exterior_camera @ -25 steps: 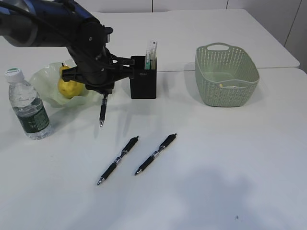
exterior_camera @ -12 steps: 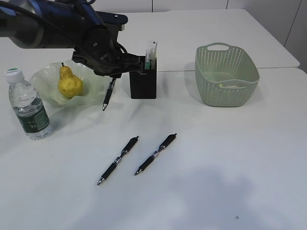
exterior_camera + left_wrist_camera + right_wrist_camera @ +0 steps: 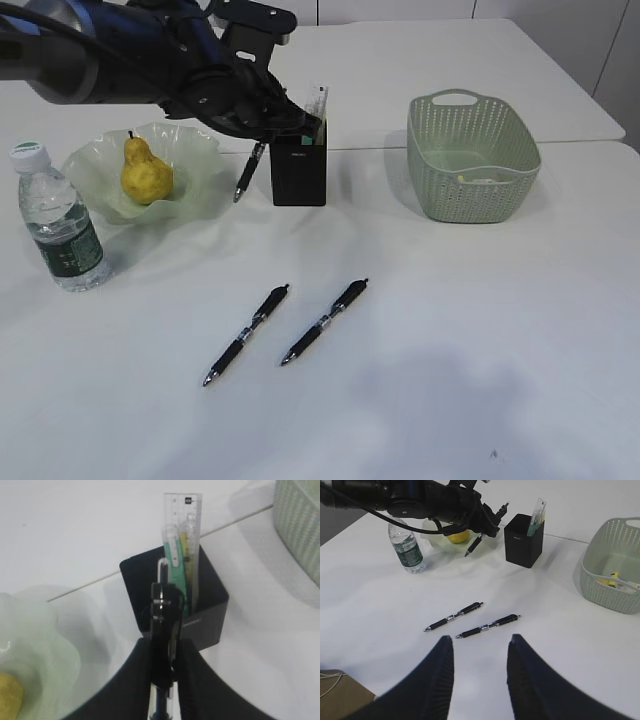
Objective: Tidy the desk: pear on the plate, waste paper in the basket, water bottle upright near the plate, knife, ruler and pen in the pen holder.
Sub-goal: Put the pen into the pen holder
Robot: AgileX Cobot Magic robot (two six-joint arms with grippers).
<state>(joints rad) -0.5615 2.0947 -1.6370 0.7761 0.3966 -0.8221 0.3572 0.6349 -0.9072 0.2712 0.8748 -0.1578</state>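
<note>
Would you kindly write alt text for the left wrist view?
The left claw grips a black pen just before a black pen holder, which holds a clear ruler and a green knife. A pale green plate sits lower left.

The left tool (image 3: 262,138) holds a black pen (image 3: 248,172) tilted beside the pen holder (image 3: 299,172).
</note>
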